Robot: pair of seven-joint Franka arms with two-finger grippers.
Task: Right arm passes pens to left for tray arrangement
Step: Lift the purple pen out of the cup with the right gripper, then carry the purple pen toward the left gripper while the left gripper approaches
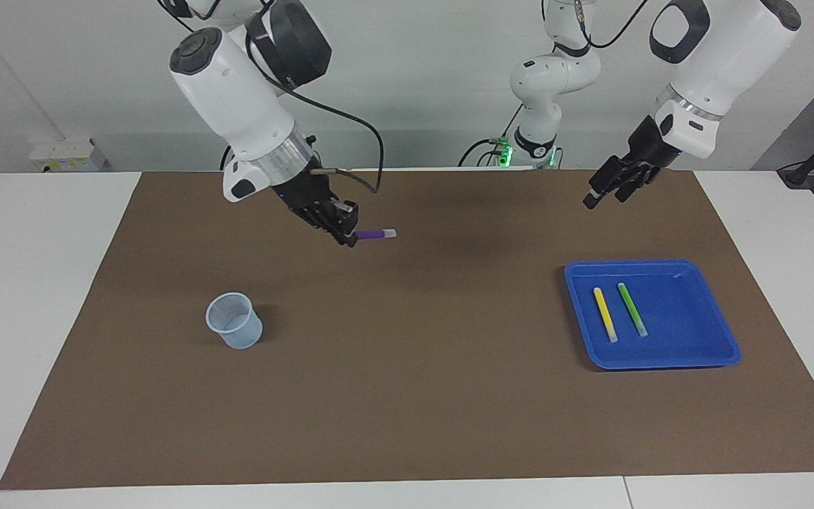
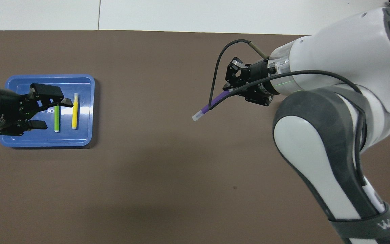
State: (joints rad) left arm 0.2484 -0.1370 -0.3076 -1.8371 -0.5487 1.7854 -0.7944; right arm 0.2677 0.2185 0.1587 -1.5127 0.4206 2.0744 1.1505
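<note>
The purple pen (image 1: pixel 376 234) is held level over the brown mat (image 1: pixel 407 396) by the right fingers (image 1: pixel 347 237), closed on one end – that end is hidden, and a black cable (image 2: pixel 215 78) crosses the pen from overhead. The left fingers (image 1: pixel 603 195), spread wide and empty, are raised over the blue tray (image 1: pixel 704 353), partly masking it from above. The yellow pen (image 1: pixel 605 314) and green pen (image 1: pixel 632 309) lie side by side in it. A cup (image 1: pixel 234 320) is seen only from the facing view.

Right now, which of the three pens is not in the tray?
The purple pen, held by the right gripper; the yellow pen and green pen lie in the tray.
</note>
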